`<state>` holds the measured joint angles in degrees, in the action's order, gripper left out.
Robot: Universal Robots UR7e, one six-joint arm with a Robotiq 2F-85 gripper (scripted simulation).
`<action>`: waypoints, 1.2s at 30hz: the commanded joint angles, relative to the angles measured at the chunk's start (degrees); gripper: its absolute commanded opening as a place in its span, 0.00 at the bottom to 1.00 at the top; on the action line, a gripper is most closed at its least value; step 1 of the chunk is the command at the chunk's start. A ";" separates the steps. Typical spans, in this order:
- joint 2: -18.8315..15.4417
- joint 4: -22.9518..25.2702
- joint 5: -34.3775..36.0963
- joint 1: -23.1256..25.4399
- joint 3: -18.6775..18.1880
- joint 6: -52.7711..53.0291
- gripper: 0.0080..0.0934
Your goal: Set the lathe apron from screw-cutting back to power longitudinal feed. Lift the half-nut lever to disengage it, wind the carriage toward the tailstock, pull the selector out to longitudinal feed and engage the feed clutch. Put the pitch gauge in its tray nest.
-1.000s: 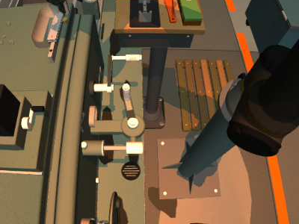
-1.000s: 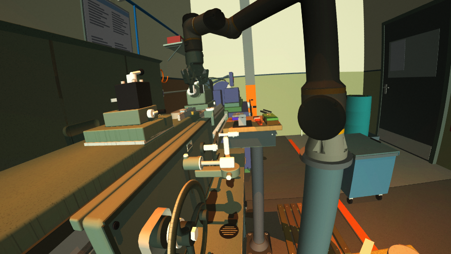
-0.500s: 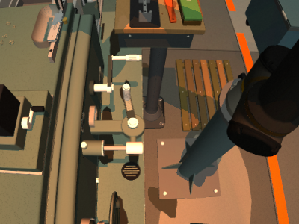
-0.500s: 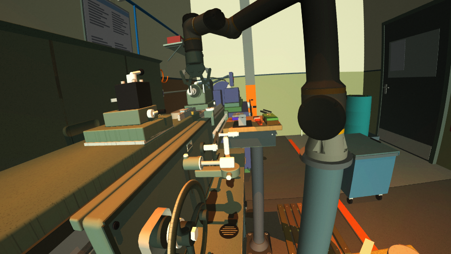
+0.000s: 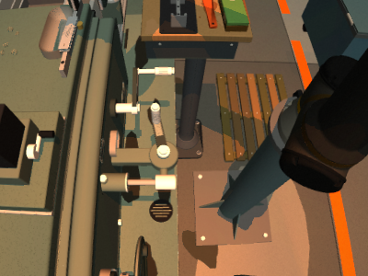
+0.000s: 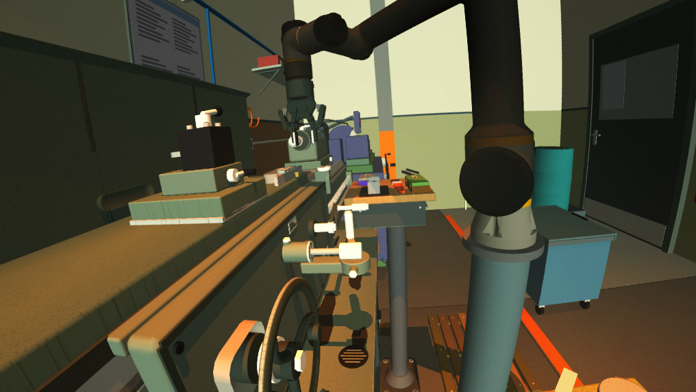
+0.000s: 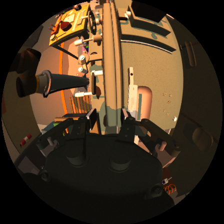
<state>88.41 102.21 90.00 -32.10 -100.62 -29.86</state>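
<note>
The carriage handwheel (image 6: 287,336) is cut off by the frame's lower edge at the near end of the apron. The pitch gauge (image 5: 66,43) (image 7: 132,93) (image 6: 285,174), a pale toothed strip, lies on the lathe bed near the tailstock. On the apron front stand the selector knob (image 5: 165,182) (image 6: 349,251) on its pale shaft, a lever (image 5: 157,122) with a white tip, and a white handle (image 5: 156,71). My gripper (image 6: 302,121) (image 7: 107,117) hangs above the tailstock end of the bed, open and empty. The tray nest (image 5: 178,14) sits on the stand's wooden top.
The lathe bed lies directly under my fingers. The stand (image 6: 397,195) with its post (image 5: 190,101) is beside the apron, carrying a green box (image 5: 232,7) and a red tool (image 5: 209,4). A black tool post (image 6: 204,146) sits on the carriage. A blue cart (image 6: 570,258) stands right.
</note>
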 commanded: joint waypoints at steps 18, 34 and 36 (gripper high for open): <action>-8.39 1.82 0.00 3.44 6.59 3.89 0.53; -8.72 2.96 0.00 3.48 5.86 3.93 0.53; -8.82 3.32 0.00 3.48 5.58 3.93 0.53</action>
<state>79.56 105.52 90.00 -28.62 -95.07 -25.93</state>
